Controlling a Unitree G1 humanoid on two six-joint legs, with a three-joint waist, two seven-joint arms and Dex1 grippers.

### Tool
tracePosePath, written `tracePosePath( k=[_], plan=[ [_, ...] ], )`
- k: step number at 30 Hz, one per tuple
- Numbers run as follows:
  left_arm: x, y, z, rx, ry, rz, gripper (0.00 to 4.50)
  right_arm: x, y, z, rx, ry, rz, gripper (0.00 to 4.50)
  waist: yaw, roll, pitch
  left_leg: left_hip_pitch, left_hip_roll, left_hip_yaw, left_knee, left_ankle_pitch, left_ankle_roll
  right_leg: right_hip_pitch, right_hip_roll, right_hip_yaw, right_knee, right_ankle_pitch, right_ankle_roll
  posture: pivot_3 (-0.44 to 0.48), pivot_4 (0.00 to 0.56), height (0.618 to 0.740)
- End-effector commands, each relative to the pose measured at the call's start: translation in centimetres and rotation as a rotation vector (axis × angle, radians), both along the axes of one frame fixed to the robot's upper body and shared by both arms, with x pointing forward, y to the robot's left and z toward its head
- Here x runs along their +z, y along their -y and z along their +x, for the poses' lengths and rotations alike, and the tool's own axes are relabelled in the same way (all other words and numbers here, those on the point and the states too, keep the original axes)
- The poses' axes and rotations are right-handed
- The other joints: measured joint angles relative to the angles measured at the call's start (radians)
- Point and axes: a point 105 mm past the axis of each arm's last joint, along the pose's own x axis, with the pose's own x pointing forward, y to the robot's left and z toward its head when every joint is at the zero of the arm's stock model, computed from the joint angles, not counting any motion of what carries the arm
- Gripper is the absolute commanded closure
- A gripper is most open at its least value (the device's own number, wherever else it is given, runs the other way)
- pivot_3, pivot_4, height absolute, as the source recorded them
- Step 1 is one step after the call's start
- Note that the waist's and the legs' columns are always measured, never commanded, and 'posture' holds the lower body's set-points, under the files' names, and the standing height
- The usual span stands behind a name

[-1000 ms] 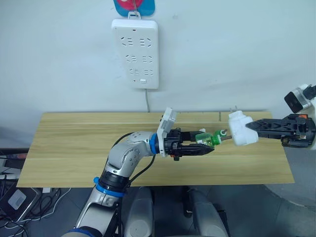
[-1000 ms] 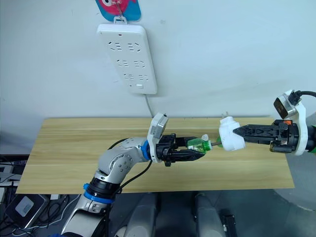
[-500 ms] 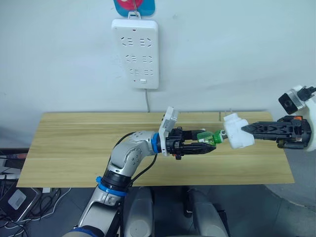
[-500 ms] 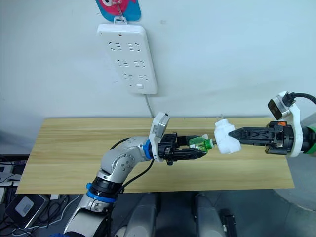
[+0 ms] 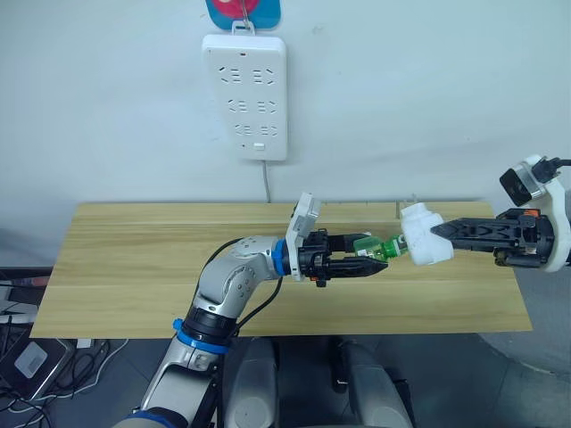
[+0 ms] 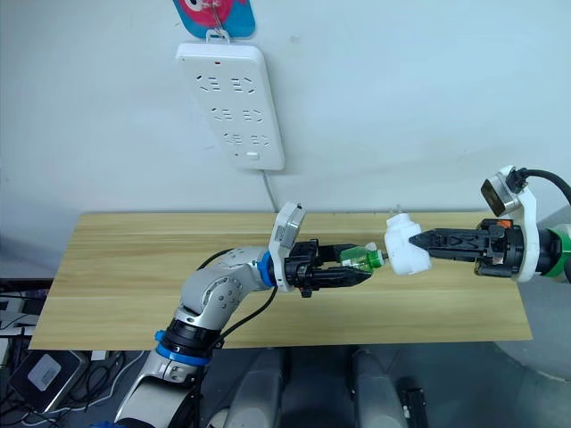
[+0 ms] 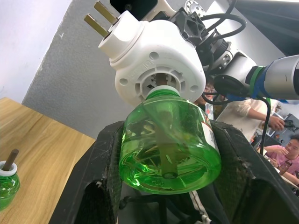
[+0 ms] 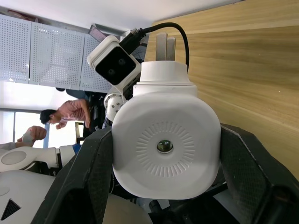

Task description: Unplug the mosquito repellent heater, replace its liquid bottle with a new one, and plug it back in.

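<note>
The wooden table (image 5: 161, 267), pale and straight-grained, spans the scene below a white wall that carries a long white power strip (image 5: 244, 96) with a cord dropping to the table's far edge. Above the table's right half the right gripper (image 5: 434, 231) is clamped on the mosquito repellent heater (image 5: 421, 234), a smooth, rounded white plastic unit with two flat metal prongs (image 7: 99, 17) and a ribbed round socket underneath. Just left of the heater, the left gripper (image 5: 379, 259) has its fingers closed around a squat green translucent bottle (image 7: 169, 143), nearly full of clear green liquid; its neck sits at the heater's socket, the wick running inside. On the table behind the left gripper stands a second green bottle (image 7: 7, 179), its brown wick rising from a white collar.
</note>
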Motion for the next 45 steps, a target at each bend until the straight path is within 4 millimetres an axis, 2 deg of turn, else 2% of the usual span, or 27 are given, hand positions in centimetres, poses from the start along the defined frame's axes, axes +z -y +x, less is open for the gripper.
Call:
tracePosePath(
  k=[1,8,16,26,33,40,42,45],
  plan=[
    [1.0,0.7,-0.9,-0.060,0.044,-0.031,2.25,1.4,-0.1,0.0,0.002,0.050,0.020,1.56,0.000,0.000,0.000,0.000,0.000,0.000,0.000,0.000,0.000,0.000,0.000,0.000,0.000,0.000,0.000,0.203,0.354,0.740],
    [1.1,0.6,-0.7,-0.055,0.048,-0.029,2.25,1.4,-0.3,0.1,0.009,0.054,0.025,1.56,0.000,0.000,0.000,0.000,0.000,0.000,0.000,0.000,0.000,0.000,0.000,0.000,0.000,0.000,0.000,0.203,0.354,0.740],
    [1.3,0.9,0.5,0.001,0.066,-0.046,2.25,1.2,-1.0,-1.1,0.079,0.045,0.021,1.56,0.000,0.000,0.000,0.000,0.000,0.000,0.000,0.000,0.000,0.000,0.000,0.000,0.000,0.000,0.000,0.202,0.351,0.740],
    [1.4,1.2,0.0,-0.020,0.076,-0.050,2.25,1.2,-1.3,-0.7,0.069,0.068,0.024,1.56,0.000,0.000,0.000,0.000,0.000,0.000,0.000,0.000,0.000,0.000,0.000,0.000,0.000,0.000,0.000,0.208,0.343,0.740],
    [1.4,1.3,-0.5,-0.039,0.077,-0.051,2.25,1.4,-2.4,-0.2,0.060,0.135,0.007,1.56,-0.001,0.000,0.000,0.000,0.000,0.000,0.000,0.000,0.000,0.000,0.000,0.000,0.000,0.000,0.000,0.211,0.338,0.740],
    [1.5,1.4,-0.6,-0.050,0.076,-0.053,2.25,1.8,-4.0,-1.2,0.158,0.174,-0.013,1.56,0.000,0.000,0.000,0.000,0.000,-0.001,0.001,0.000,0.000,0.000,0.000,-0.001,0.000,0.000,0.000,0.208,0.340,0.740],
    [1.5,1.4,-0.5,-0.047,0.074,-0.052,2.25,1.7,-4.1,-1.2,0.151,0.181,-0.015,0.83,0.000,0.000,0.000,-0.001,0.000,-0.001,0.001,0.000,0.000,0.000,0.000,-0.001,0.000,0.000,0.000,0.207,0.339,0.740],
    [1.5,1.4,-0.2,-0.038,0.072,-0.050,2.25,1.6,-3.9,-1.3,0.148,0.173,-0.016,0.03,0.000,0.000,0.000,-0.001,0.000,-0.001,0.001,0.000,0.000,0.000,0.000,-0.001,0.000,0.000,0.000,0.205,0.341,0.740]
  ],
)
